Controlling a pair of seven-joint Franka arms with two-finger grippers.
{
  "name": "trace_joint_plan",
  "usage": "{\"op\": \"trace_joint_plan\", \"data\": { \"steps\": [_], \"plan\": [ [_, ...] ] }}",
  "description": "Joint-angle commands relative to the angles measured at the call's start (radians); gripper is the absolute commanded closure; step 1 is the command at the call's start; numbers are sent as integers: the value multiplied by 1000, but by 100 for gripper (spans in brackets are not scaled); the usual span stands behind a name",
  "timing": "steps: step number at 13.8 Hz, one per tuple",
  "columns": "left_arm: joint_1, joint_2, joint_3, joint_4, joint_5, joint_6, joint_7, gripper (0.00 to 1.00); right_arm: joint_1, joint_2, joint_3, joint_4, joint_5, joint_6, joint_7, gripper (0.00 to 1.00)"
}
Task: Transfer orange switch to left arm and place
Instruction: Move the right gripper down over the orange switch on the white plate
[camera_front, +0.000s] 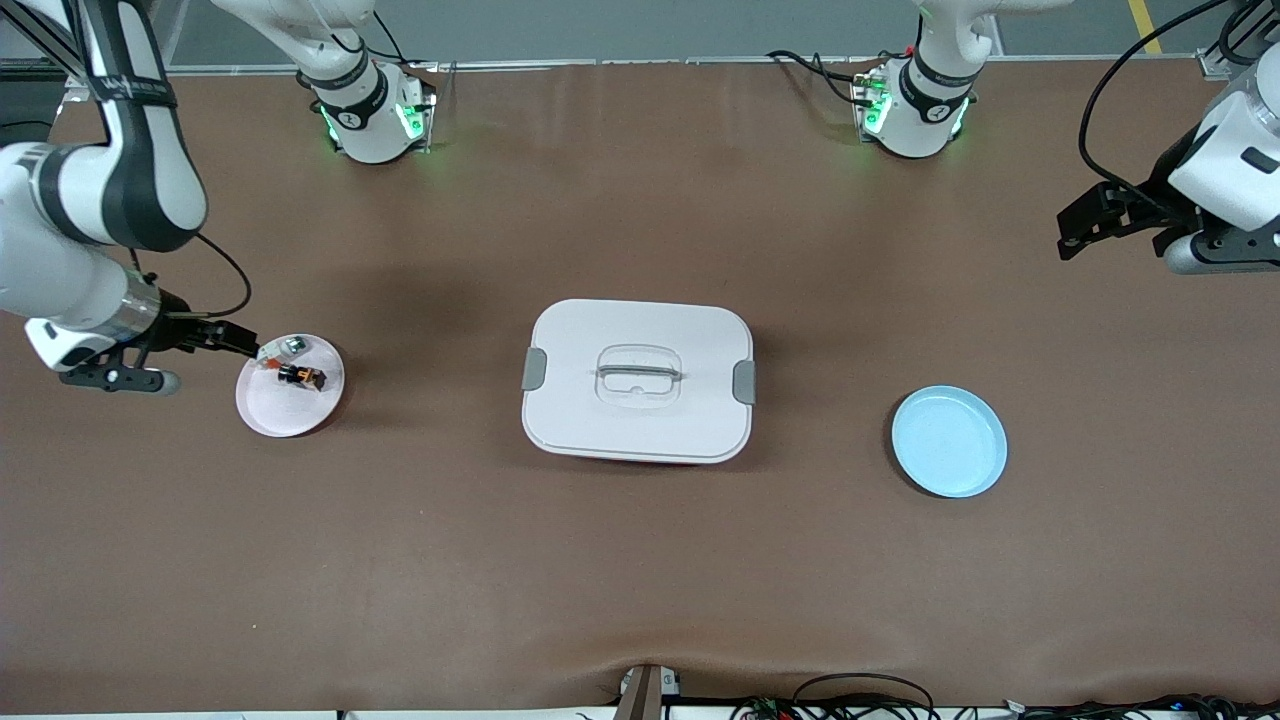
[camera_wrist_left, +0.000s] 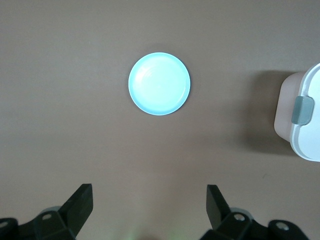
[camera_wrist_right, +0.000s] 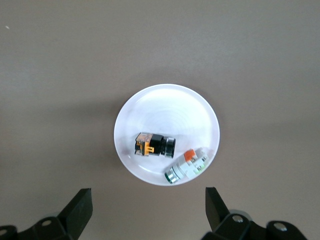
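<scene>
The orange switch (camera_front: 302, 377), black with an orange band, lies on its side in a pink plate (camera_front: 270, 410) toward the right arm's end of the table. It also shows in the right wrist view (camera_wrist_right: 152, 144). My right gripper (camera_front: 238, 341) is open and empty, in the air just off the plate's rim; its fingers (camera_wrist_right: 80, 207) stand wide apart. The white box (camera_front: 637, 420) with grey latches sits at the table's middle. My left gripper (camera_front: 1080, 226) is open and empty, high over the left arm's end of the table.
A white-and-green piece with an orange part (camera_wrist_right: 187, 166) lies beside the switch in the pink plate (camera_wrist_right: 130, 120). An empty blue plate (camera_front: 949, 441) sits between the box and the left arm's end; the left wrist view shows it (camera_wrist_left: 159, 83) and the box's corner (camera_wrist_left: 305, 135).
</scene>
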Motion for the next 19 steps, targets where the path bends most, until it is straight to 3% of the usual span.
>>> {"op": "trace_joint_plan", "data": {
  "steps": [1, 6, 9, 15, 19],
  "plan": [
    [3, 6, 1, 16, -16, -10, 6, 0, -18, 68, 13, -24, -8, 67, 9, 0],
    [0, 14, 1, 16, -7, -10, 9, 0, -4, 168, 12, -24, -16, 121, 67, 0],
    [-2, 16, 1, 16, -5, -10, 9, 0, 1, 209, 12, -27, -86, 148, 74, 0],
    [-3, 31, 1, 18, -2, -7, 9, 0, 45, 235, 12, -44, -123, 185, 256, 0],
    [-3, 34, 1, 16, -2, -7, 7, 0, 44, 257, 10, -64, -223, 242, 322, 0]
  ]
}}
